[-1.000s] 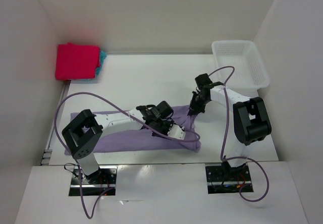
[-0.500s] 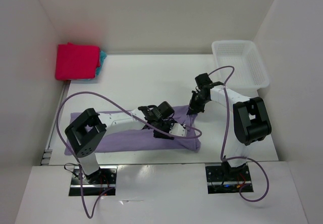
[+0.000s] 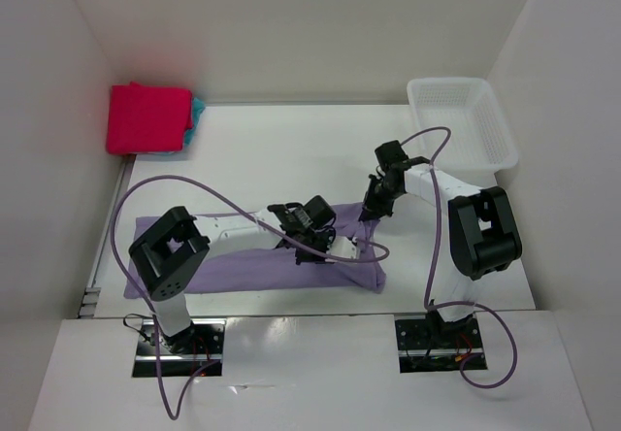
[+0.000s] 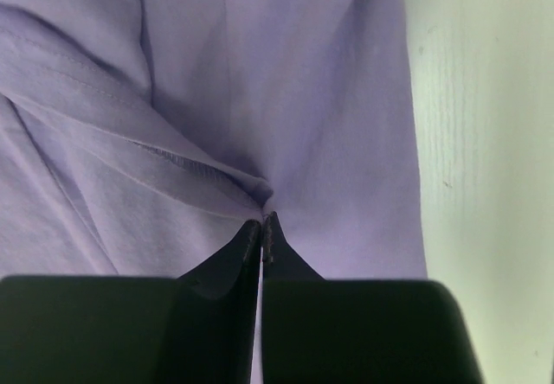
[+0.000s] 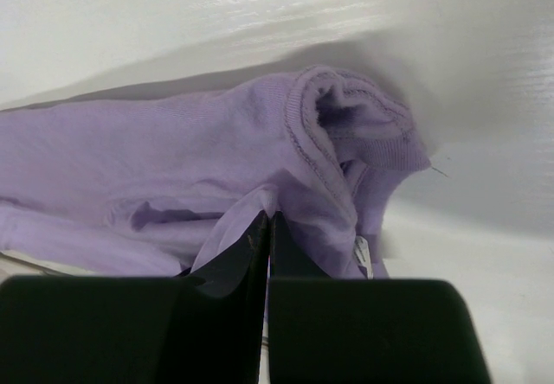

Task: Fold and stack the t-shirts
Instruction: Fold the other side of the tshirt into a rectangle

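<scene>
Left wrist: lavender shirt [image 4: 303, 99] fold vanishes between the closed jaws.

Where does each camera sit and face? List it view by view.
Top external: above and behind, looking down on the table; both arms show, bases nearest.
Left wrist: on the left arm, facing down at the lavender shirt; left gripper pinched shut on a fold.
Right wrist: on the right arm, facing down at the shirt's collar end; right gripper shut on cloth.
Shared: all three show the shirt.
</scene>
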`<act>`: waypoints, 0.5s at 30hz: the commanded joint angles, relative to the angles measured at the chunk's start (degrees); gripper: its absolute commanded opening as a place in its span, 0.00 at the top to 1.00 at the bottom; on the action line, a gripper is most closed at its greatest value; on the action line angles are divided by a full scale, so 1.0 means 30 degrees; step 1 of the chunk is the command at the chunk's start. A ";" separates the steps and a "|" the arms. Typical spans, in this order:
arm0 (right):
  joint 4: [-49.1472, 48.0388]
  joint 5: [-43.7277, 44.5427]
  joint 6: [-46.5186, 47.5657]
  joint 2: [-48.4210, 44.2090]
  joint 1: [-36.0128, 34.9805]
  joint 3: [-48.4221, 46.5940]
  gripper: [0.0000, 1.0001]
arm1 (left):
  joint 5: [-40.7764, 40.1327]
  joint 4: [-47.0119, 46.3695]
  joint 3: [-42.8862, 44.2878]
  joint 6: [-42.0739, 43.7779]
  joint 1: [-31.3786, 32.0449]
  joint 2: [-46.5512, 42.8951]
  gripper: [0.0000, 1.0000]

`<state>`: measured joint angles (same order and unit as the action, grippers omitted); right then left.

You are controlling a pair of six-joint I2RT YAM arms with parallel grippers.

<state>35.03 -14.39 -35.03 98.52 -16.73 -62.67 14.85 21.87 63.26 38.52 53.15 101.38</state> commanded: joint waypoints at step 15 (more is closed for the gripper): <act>0.4585 0.1516 -0.5402 -0.6795 -0.4581 0.2815 1.00 | 0.2723 0.5865 0.1031 0.2040 -0.2129 -0.2533 1.00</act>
<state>45.87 -10.90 -46.26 79.09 -26.68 -55.29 19.33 35.24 65.21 42.17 46.61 95.96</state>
